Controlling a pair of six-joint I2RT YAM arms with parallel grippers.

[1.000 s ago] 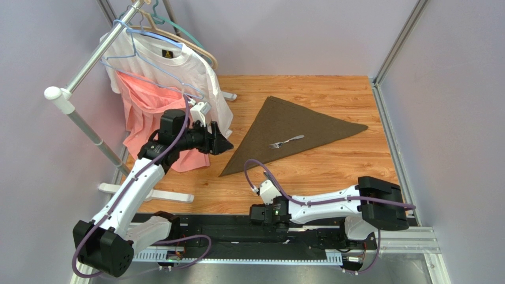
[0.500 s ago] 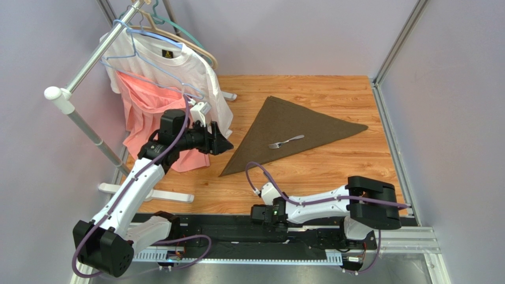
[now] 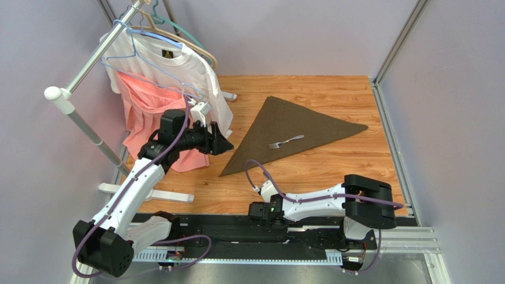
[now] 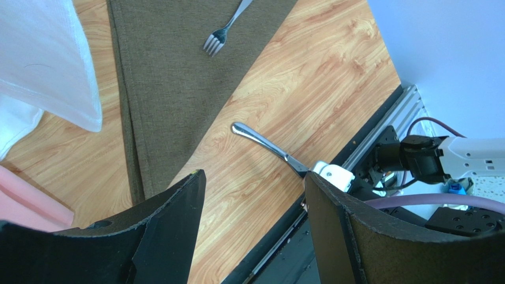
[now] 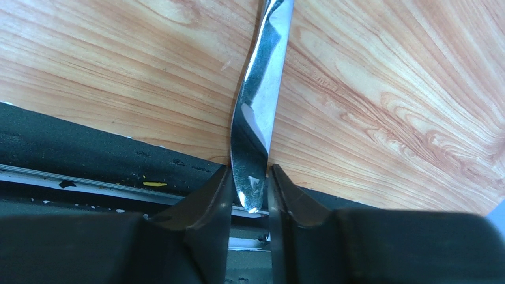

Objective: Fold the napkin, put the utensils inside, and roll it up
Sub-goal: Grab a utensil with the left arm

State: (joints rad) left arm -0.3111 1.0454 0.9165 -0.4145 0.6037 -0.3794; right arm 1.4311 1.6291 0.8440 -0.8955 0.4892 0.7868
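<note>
Silver knife (image 5: 261,89) overhanging table (image 5: 385,89) edge, right gripper (image 5: 249,180) closed on its tip

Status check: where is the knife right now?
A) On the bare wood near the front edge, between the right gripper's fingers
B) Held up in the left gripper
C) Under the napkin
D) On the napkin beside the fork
A: the right wrist view shows the knife lying on the wooden tabletop, its blade between the fingers of the right gripper; only the fork lies on the napkin.
</note>
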